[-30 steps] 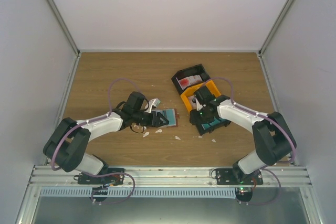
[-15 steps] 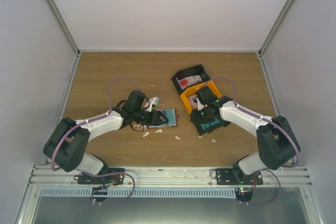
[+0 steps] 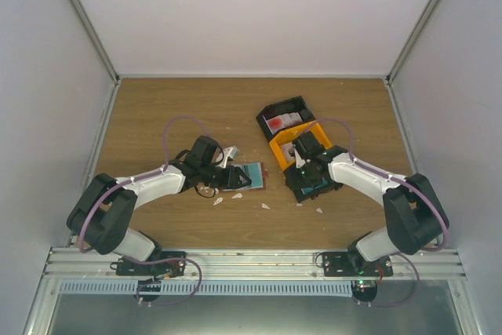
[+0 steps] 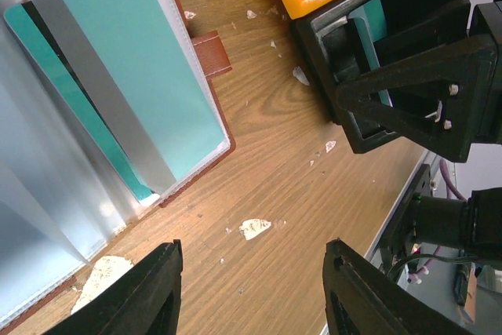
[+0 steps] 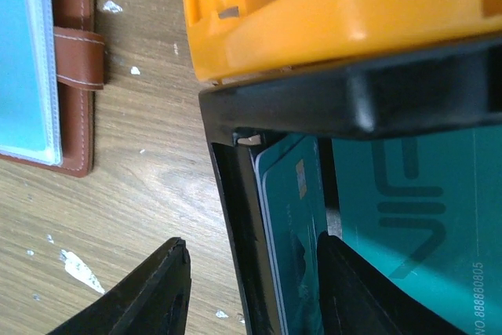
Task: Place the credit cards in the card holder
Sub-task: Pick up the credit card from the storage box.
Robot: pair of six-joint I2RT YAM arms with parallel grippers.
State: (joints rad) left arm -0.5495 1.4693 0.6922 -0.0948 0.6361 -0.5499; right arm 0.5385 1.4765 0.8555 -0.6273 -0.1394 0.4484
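The card holder (image 4: 205, 51) lies open on the table, a teal credit card (image 4: 133, 68) tucked in its clear sleeve; from above it sits at centre (image 3: 252, 176). My left gripper (image 4: 255, 292) hangs open over bare wood just beside it, holding nothing. More teal credit cards (image 5: 294, 225) stand on edge against the wall of a black bin (image 5: 235, 217), and another (image 5: 408, 209) lies flat inside. My right gripper (image 5: 255, 288) is open astride that wall: one finger outside the bin, the other inside beyond the upright cards, not clamped on them.
A yellow bin (image 3: 304, 140) stacks against the black bin (image 3: 318, 186) of teal cards; a second black bin (image 3: 284, 115) with red-and-white cards stands behind. White scraps (image 4: 255, 228) dot the wood. The two grippers are close together.
My right gripper has barely moved at the black bin's edge. The left arm and card holder have barely moved.
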